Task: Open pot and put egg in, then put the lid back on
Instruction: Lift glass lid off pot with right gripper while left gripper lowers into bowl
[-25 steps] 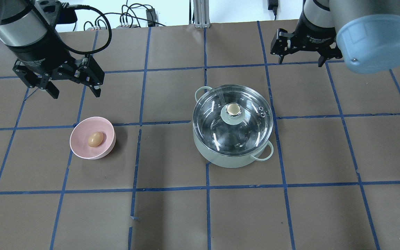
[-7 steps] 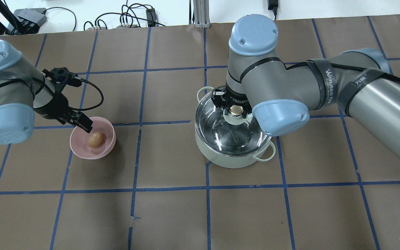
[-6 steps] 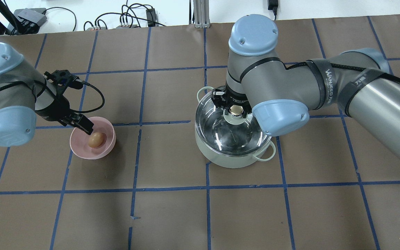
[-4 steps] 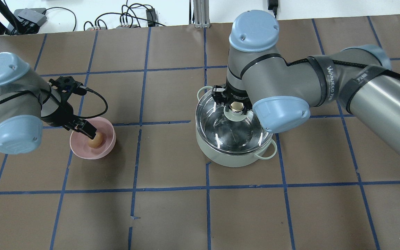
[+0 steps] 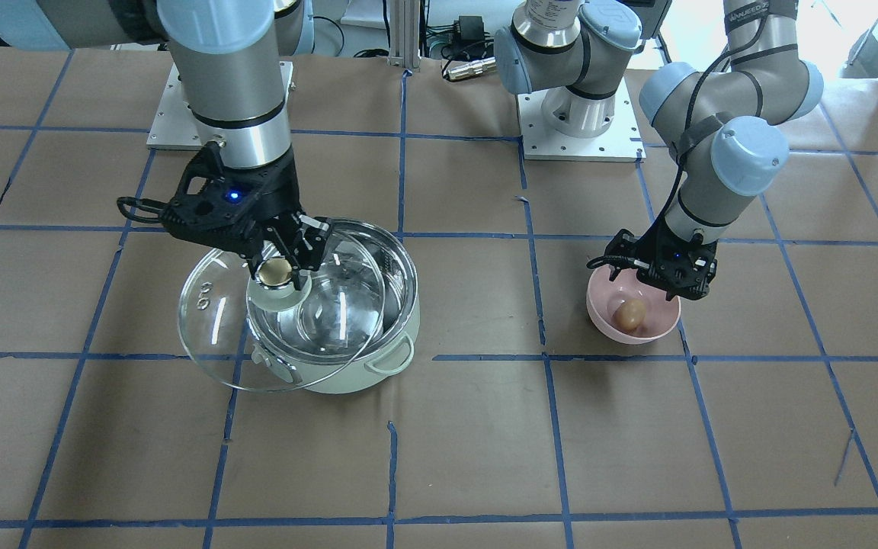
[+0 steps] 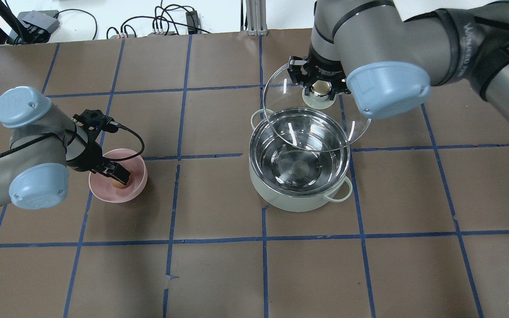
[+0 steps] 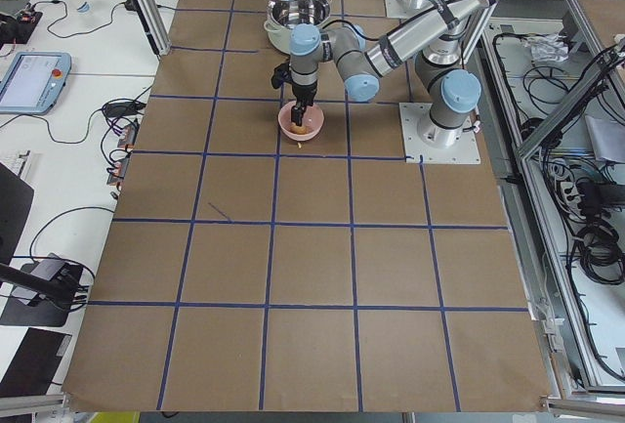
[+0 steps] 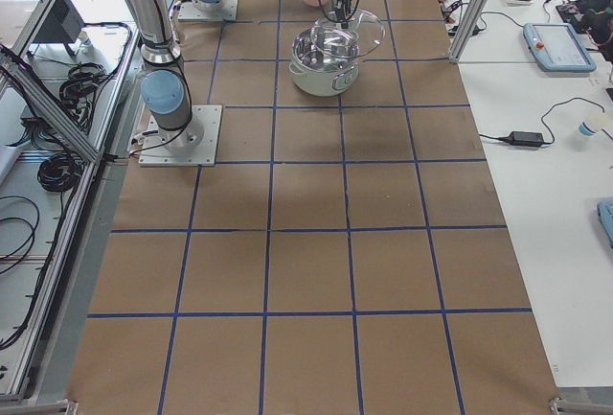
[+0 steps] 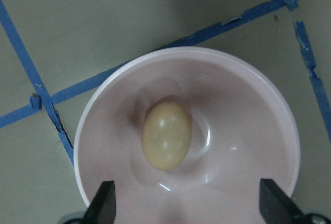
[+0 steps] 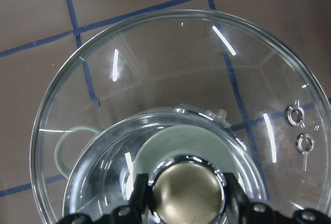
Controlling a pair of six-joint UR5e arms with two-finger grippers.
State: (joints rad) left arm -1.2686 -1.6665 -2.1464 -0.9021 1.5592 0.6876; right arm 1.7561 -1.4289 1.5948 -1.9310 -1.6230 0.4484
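The mint-green pot [image 6: 298,204] stands open, its steel inside bare. My right gripper [image 6: 320,89] is shut on the gold-topped knob [image 10: 189,190] of the glass lid [image 6: 281,101]. It holds the lid tilted in the air, shifted off the pot toward the far side, and the lid still overlaps the far rim. The brown egg [image 9: 166,136] lies in the pink bowl [image 9: 248,110]. My left gripper [image 9: 189,206] is open and low over the bowl, with a finger on each side just short of the egg. The egg also shows in the front-facing view [image 5: 629,314].
The table is brown paper with a grid of blue tape [image 6: 219,240]. The pink bowl [image 6: 137,187] sits about one grid square to the left of the pot. Cables and boxes [image 6: 166,24] lie beyond the table's far edge.
My right gripper has lifted the lid off the pot and carried it up and toward the far side. My left gripper has come down over the bowl and now covers most of the egg from above.
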